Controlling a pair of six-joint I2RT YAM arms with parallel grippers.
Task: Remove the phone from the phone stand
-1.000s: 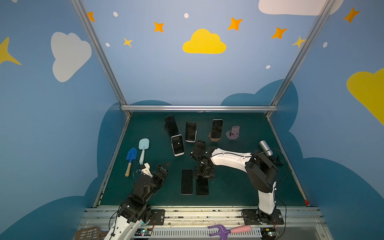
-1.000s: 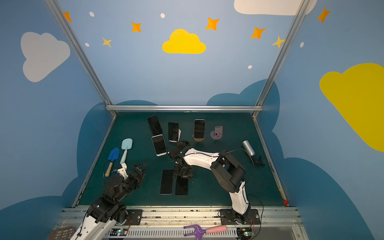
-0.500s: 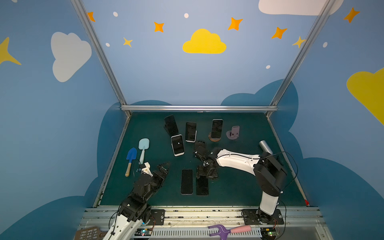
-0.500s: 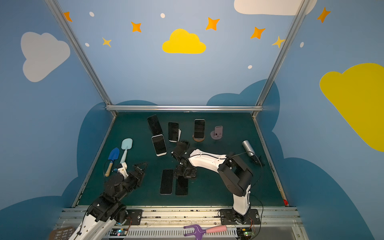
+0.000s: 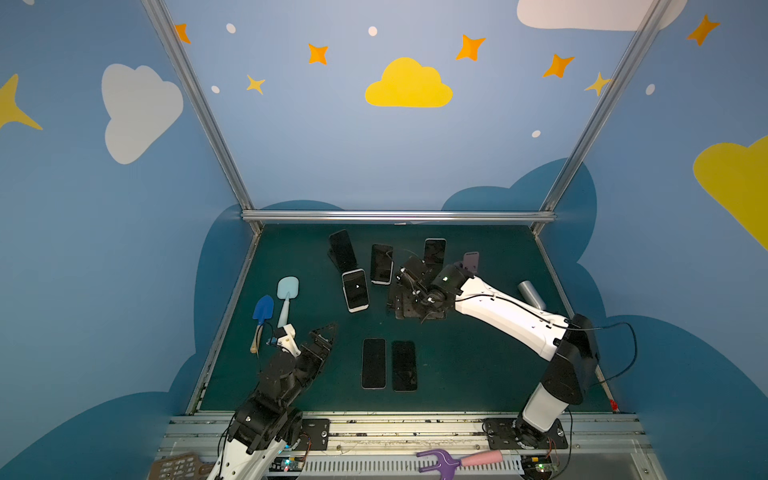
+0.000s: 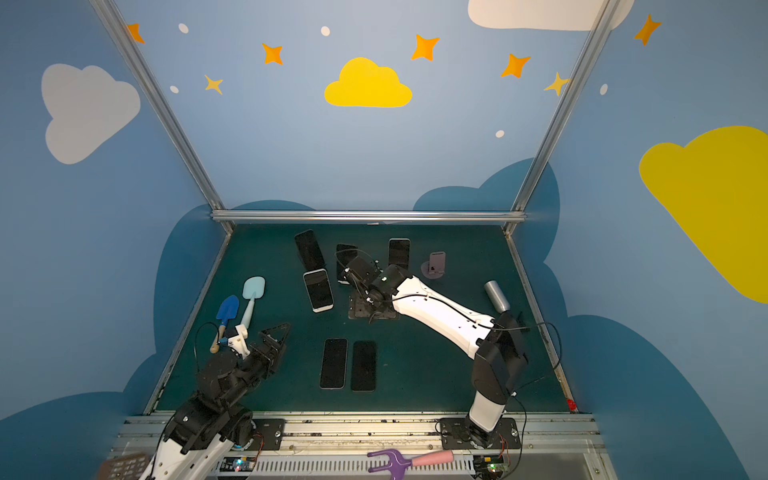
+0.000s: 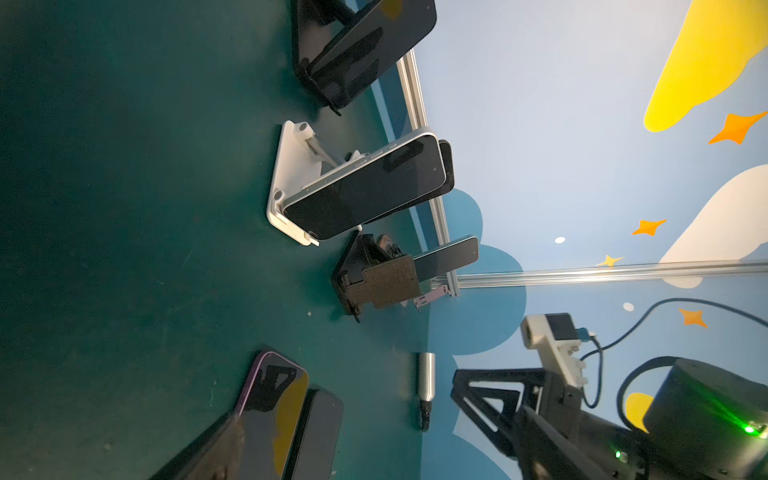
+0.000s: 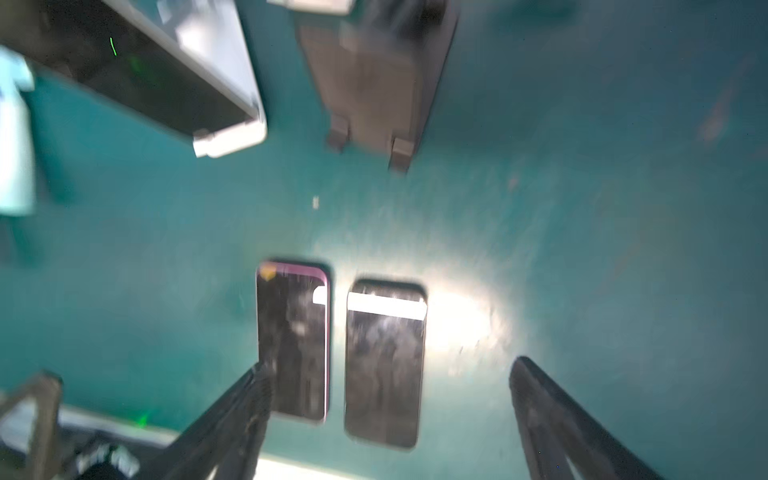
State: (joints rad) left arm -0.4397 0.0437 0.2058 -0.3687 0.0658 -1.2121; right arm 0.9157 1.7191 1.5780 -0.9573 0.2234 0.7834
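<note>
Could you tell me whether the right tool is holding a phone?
No, the right tool is open, its fingers wide apart with nothing gripped between them.

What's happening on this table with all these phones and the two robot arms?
The right gripper hovers open and empty near a bare black phone stand. Toward the front, a purple-edged phone and a dark phone lie flat side by side on the green mat. The left gripper hangs open at the front left, holding nothing. Farther back, a white phone sits on a white stand.
</note>
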